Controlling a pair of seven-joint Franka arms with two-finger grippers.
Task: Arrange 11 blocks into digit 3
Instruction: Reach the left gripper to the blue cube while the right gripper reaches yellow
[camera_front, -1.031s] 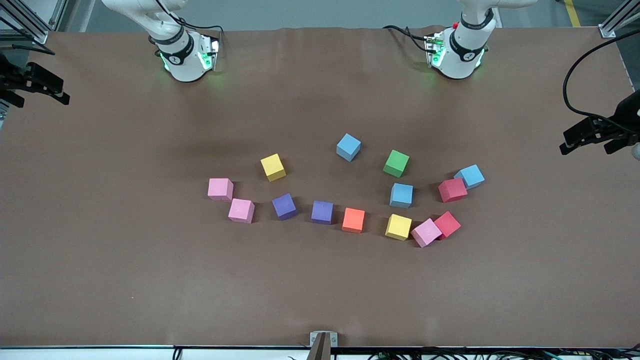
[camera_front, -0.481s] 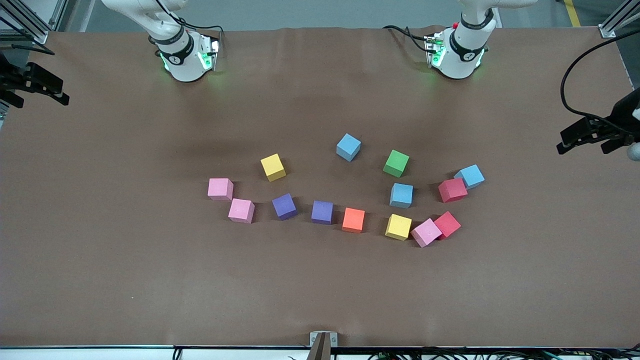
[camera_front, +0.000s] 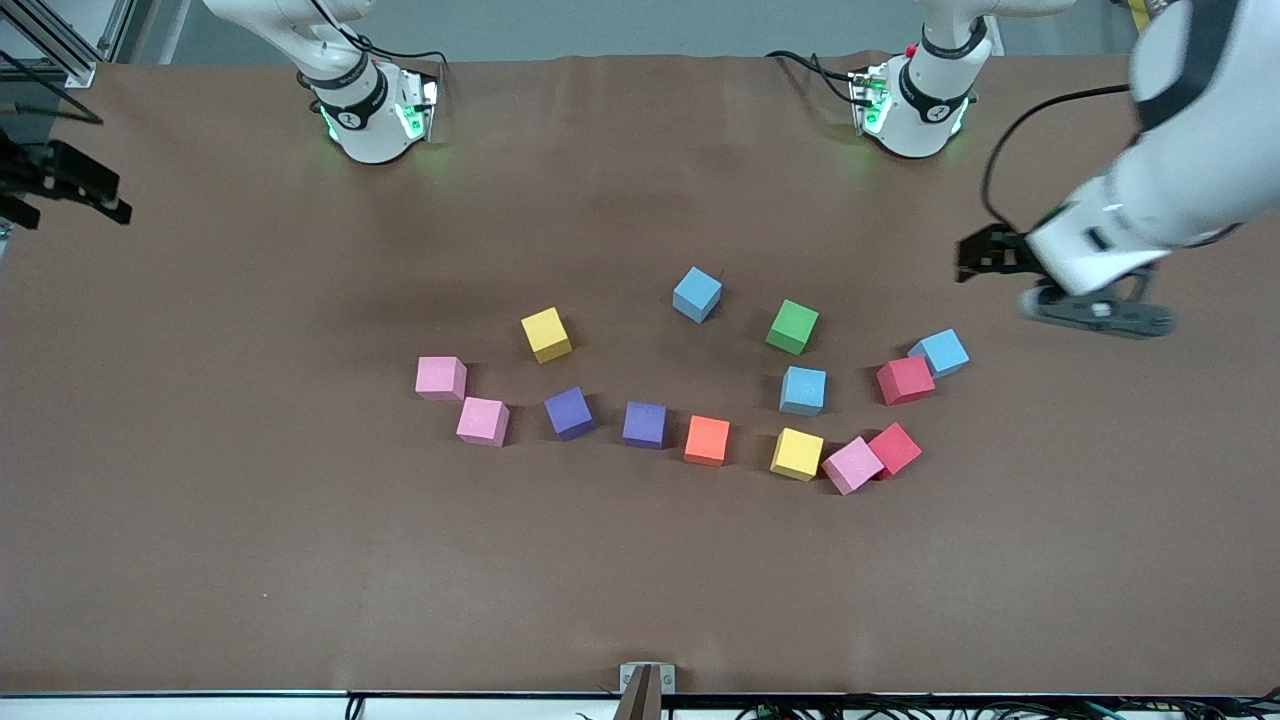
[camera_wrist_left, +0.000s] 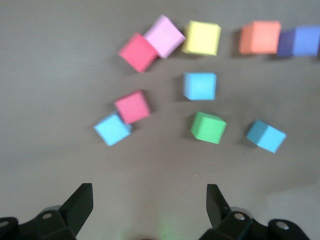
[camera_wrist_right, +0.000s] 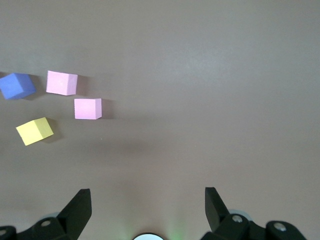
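The blocks lie loose on the brown table: pink, pink, yellow, purple, purple, orange, yellow, pink, green and three light blue. No digit 3 figure is in view. My left gripper is open and empty, in the air toward the left arm's end of the table, beside the light blue block. My right gripper is open and empty at the right arm's end.
Two red cubes sit among the blocks; one touches a light blue block, the other the pink block. Both arm bases stand along the table's edge farthest from the front camera.
My left arm has swung in from the table's end toward the blocks. My right gripper has shifted slightly. The blocks have not moved.
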